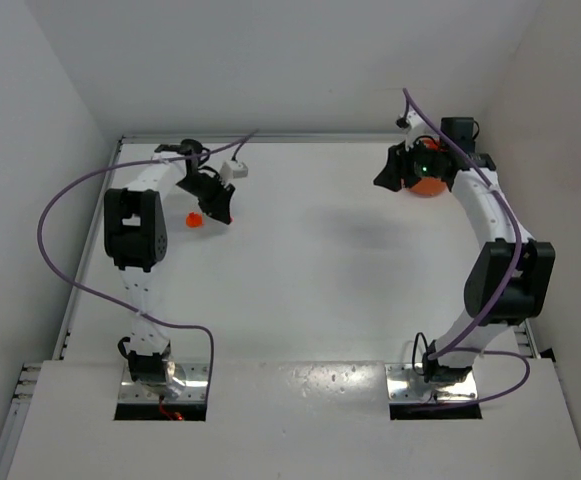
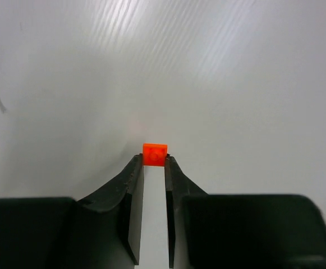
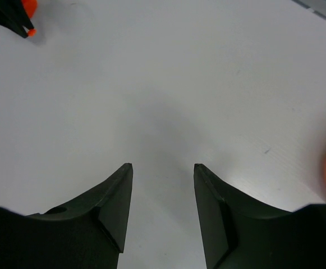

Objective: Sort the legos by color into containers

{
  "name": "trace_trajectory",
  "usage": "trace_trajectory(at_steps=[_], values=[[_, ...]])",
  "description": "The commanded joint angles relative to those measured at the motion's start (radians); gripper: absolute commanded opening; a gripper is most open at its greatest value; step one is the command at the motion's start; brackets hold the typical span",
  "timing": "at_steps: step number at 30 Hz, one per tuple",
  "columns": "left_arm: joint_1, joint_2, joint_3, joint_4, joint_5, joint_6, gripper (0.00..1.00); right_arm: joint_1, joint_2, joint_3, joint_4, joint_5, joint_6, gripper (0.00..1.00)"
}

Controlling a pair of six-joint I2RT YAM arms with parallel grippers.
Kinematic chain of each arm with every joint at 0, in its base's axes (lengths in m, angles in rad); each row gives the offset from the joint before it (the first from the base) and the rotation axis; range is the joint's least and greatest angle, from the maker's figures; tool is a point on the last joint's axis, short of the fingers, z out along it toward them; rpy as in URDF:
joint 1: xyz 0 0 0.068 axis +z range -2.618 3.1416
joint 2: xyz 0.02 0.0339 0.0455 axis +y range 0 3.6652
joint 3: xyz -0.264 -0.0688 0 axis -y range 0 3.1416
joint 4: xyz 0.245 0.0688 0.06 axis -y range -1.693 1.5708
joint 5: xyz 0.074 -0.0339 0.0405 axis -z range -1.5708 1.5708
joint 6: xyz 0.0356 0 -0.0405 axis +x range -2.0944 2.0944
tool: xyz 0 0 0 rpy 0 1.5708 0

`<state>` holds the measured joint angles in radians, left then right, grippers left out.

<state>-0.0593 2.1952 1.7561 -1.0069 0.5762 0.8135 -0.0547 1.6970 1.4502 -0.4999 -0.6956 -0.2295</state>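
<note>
The lego (image 2: 154,154) in my black left gripper (image 2: 154,161) is bright orange-red, the table (image 2: 219,73) under it plain white, my cables (image 1: 41,225) purple, and the bowl (image 1: 428,187) at far right orange.

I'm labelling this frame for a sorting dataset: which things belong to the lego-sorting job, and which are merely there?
Job:
- orange brick pinched in the left end effector
- second orange piece on the table
- orange bowl

Merely there:
- purple cables
- base plates
</note>
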Motion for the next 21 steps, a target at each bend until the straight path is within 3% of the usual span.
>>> trace_trajectory(at_steps=[1,4,7,8,12,17,21], values=[[-0.013,-0.083,0.126,-0.09,0.367,-0.161,0.08,0.033,-0.068,-0.043,0.092,-0.087,0.051,0.48],[-0.002,-0.083,0.169,-0.063,0.61,-0.386,0.08,0.07,-0.097,-0.091,0.185,-0.102,0.111,0.47],[-0.002,-0.083,0.125,0.121,0.761,-0.704,0.07,0.127,-0.128,-0.161,0.332,-0.093,0.131,0.45],[-0.002,-0.118,0.093,0.262,0.775,-0.779,0.07,0.144,-0.137,-0.174,0.365,-0.093,0.131,0.43],[-0.002,-0.13,-0.025,0.434,0.873,-1.046,0.07,0.234,-0.109,-0.185,0.475,-0.094,0.092,0.38],[-0.011,-0.14,-0.07,0.467,1.028,-1.091,0.07,0.305,-0.085,-0.209,0.551,-0.211,0.003,0.33],[-0.02,-0.15,-0.081,0.478,1.042,-1.119,0.06,0.349,-0.063,-0.186,0.52,-0.288,-0.109,0.32]])
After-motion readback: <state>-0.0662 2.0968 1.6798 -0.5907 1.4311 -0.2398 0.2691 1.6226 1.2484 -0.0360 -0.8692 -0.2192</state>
